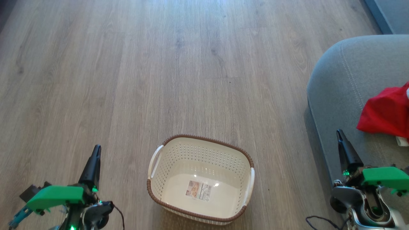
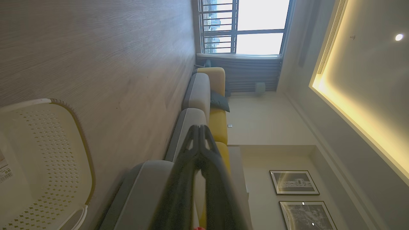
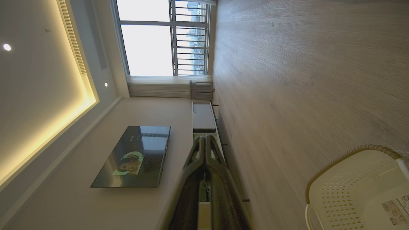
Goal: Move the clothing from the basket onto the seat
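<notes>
Standing basket (image 1: 204,138): I see it on the wood floor (image 1: 159,64), lower centre of my head view, label (image 1: 198,190) on its bottom.
Clothing (image 1: 385,111): red heap at the right edge, lying on the seat (image 1: 345,73).
Left gripper (image 1: 96,149): lower left, fingers pressed together, nothing between them.
Right gripper (image 1: 339,133): lower right, in front of the seat's edge, fingers together as well.

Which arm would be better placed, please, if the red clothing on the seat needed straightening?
Right, probably. The right pincer hangs shut over the seat, just short of the clothing. The left pincer, also shut, sits on the far side of the empty basket.
</notes>
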### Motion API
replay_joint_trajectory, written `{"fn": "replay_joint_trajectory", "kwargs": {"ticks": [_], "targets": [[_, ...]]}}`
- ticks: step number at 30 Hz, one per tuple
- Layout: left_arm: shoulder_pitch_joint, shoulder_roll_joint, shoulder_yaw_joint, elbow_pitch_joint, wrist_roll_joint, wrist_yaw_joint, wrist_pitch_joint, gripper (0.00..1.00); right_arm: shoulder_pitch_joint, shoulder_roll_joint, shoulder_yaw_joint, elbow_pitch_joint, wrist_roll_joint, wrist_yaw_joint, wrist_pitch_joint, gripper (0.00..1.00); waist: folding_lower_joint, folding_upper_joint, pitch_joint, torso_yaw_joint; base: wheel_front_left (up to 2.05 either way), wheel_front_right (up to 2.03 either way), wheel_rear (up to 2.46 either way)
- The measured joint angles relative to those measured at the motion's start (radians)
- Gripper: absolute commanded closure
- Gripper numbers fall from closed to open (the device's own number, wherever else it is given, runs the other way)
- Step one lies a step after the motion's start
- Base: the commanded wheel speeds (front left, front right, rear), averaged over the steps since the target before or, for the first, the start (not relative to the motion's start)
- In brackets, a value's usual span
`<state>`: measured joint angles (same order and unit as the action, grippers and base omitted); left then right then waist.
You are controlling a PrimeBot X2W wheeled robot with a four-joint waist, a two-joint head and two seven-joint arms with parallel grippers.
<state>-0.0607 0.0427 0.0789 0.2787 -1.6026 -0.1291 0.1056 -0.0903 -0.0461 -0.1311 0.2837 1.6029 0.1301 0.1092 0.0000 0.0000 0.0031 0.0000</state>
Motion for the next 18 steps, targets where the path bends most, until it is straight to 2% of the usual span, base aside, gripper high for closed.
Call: {"fn": "replay_joint_trajectory", "kwargs": {"ticks": [18], "targets": [[0.000,0.000,0.000,0.000,0.000,0.000,0.000,1.00,0.000,0.000,0.000,0.000,0.000,0.000,0.000,1.00,0.0000,0.0000,0.000,0.000,0.00,0.00,0.00]]}}
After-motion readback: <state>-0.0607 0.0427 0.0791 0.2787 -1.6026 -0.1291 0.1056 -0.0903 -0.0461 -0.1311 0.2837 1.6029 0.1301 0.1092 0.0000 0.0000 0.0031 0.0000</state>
